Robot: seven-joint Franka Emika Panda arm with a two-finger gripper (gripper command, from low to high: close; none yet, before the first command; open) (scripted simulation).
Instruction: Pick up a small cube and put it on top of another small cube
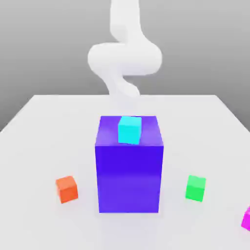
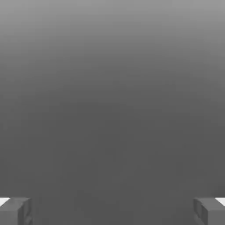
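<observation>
On the exterior view's left, an orange cube (image 1: 67, 189) is seen resting on the white table (image 1: 34, 146), well apart from everything else. In the middle, a tall purple block (image 1: 129, 166) is planted, and a cyan cube (image 1: 130, 130) is perched on its top face, near the front edge. Behind it, the white arm (image 1: 124, 58) is curled up high. To the right of the block, a green cube (image 1: 196, 188) is sitting. At the far right edge, the pink cube (image 1: 246, 218) is caught, partly cut off by the frame, near the table's front corner.

In the hand view, the gripper (image 2: 112, 211) is shown released, its two fingertips (image 2: 15, 211) spread wide with nothing between them and only grey background ahead.

Trouble is likely to be met on the long reach: the tall block could be clipped and the cyan cube knocked off. The pink cube, so near the edge, could be nudged off the table by a misaligned descent. A stack on the green cube could be toppled by an off-centre release.
</observation>
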